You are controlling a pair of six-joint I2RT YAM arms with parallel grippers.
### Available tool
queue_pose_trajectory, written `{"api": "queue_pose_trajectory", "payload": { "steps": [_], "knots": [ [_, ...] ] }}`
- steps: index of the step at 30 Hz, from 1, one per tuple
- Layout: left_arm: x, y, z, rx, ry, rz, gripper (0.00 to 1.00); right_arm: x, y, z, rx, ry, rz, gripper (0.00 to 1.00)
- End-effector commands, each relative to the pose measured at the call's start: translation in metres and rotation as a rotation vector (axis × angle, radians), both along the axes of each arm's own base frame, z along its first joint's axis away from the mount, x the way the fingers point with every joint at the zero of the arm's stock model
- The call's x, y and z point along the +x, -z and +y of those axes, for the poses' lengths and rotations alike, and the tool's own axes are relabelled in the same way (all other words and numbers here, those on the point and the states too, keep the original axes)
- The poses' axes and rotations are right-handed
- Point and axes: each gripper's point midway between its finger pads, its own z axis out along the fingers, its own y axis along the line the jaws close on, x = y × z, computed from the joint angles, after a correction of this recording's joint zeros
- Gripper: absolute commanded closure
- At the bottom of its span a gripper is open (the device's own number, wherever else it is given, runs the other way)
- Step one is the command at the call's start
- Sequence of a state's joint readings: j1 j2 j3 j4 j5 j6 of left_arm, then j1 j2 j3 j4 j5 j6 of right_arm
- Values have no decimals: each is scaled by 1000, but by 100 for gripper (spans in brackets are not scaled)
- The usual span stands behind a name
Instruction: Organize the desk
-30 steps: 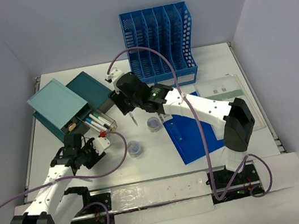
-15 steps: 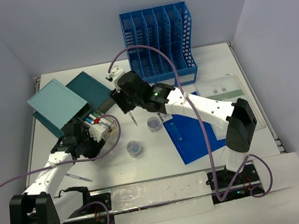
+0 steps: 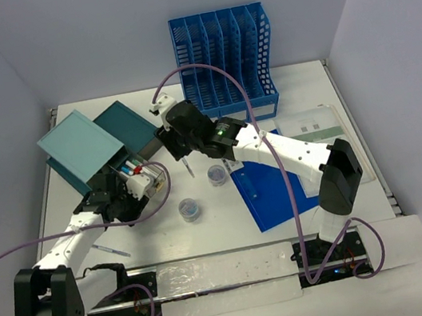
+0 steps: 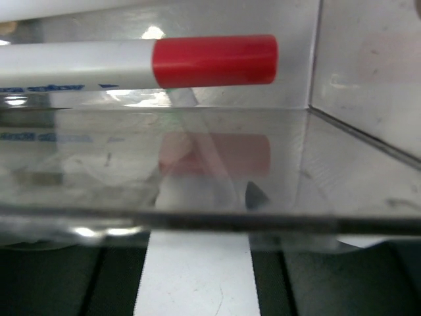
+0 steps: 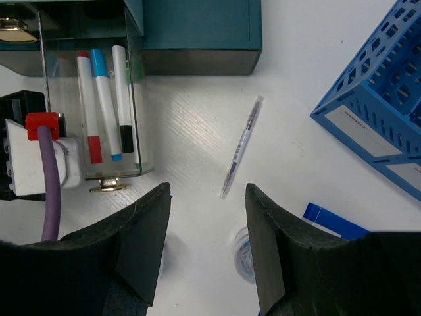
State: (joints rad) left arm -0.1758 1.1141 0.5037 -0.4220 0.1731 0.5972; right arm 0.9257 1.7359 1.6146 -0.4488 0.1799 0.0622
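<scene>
On the white desk [image 3: 231,228] a teal drawer box [image 3: 92,149] has its clear drawer [image 3: 138,168] pulled out, with four markers lying inside. My left gripper [image 3: 133,183] is pressed up to the drawer's side wall, and its dark fingers [image 4: 72,276] stand apart with bare white between them. The red-capped marker [image 4: 214,60] shows just behind the wall. My right gripper [image 3: 179,149] hovers open and empty [image 5: 207,191] over a slim pen [image 5: 241,146] lying on the desk [image 5: 197,131] next to the drawer [image 5: 131,99].
A blue file rack [image 3: 224,54] stands at the back. A blue clipboard [image 3: 268,185] and a sleeved sheet [image 3: 319,128] lie at the right. Two small jars [image 3: 216,175] [image 3: 189,208] sit mid-desk. Another pen [image 3: 105,249] lies near the left arm.
My left arm has moved a little and is at the side of the clear drawer. The right arm has stayed almost where it was.
</scene>
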Motion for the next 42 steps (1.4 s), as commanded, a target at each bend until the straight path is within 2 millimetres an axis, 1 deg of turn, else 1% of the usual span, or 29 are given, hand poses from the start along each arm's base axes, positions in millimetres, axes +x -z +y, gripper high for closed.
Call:
{"api": "queue_pose_trajectory", "payload": {
  "steps": [1,4,6,9,16,22,25,29,34,37,42],
  "knots": [
    [-7,10,-2,1,14,49,40,3,-24,-7,26,18,-42,44],
    [-9,11,-5,-9,26,72,45,3,-22,-9,20,23,-42,44],
    [-12,13,-5,-8,31,86,46,3,-22,-11,17,26,-46,44],
    [-12,14,0,19,21,84,47,3,-24,-12,19,28,-50,44],
    [2,-9,-6,-29,3,-14,45,2,-21,-4,34,5,-35,44],
    [6,-25,-11,-60,3,-61,41,-6,-9,15,91,-91,75,44],
    [5,-29,-14,-85,10,-81,38,-14,-5,28,118,-150,126,44],
    [3,-33,-19,-108,28,-101,39,-18,3,38,142,-177,175,44],
    [-6,-32,-23,-124,88,-126,42,-21,5,41,163,-183,193,44],
    [-11,-23,-17,-91,82,-91,42,-22,6,40,161,-177,190,44],
    [-17,-19,-15,-84,65,-44,42,-20,3,35,158,-165,178,44]
  ]
}}
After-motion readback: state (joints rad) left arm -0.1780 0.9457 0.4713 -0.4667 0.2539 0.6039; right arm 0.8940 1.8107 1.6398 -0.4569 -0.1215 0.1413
